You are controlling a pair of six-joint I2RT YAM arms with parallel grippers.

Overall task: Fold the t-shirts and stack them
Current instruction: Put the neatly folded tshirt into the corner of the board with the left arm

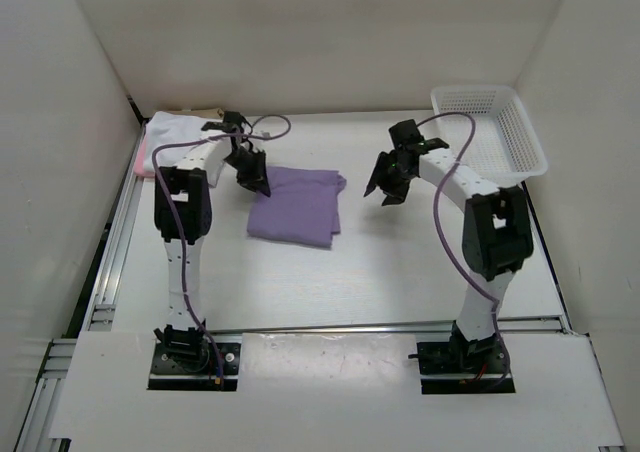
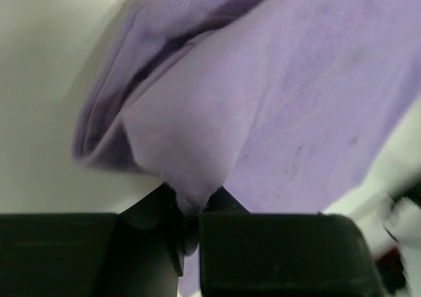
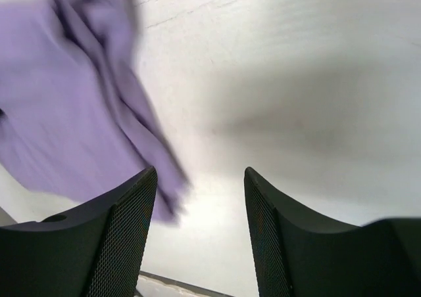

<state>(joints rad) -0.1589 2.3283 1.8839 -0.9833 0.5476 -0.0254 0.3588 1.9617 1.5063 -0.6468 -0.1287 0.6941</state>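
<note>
2 tools were over the table (image 1: 380,262), and only 1 held cloth. The left tool (image 1: 252,176) was closed on the left edge of the lavender shirt (image 1: 297,205); its wrist view showed a pinch of purple fabric drawn up between the fingers. The right tool (image 1: 390,180) hung with its jaws apart and nothing in them, just off the shirt's right edge. The shirt lay near the middle of the table as a compact folded rectangle. A white shirt (image 1: 178,130) sat in the far left corner, a pink shirt (image 1: 143,157) showing at its edge. Folding looked nearly done, so stacking seemed the step in hand. The next move called for carrying the bundle left to that pile, low and slow, so that the folds held.
</note>
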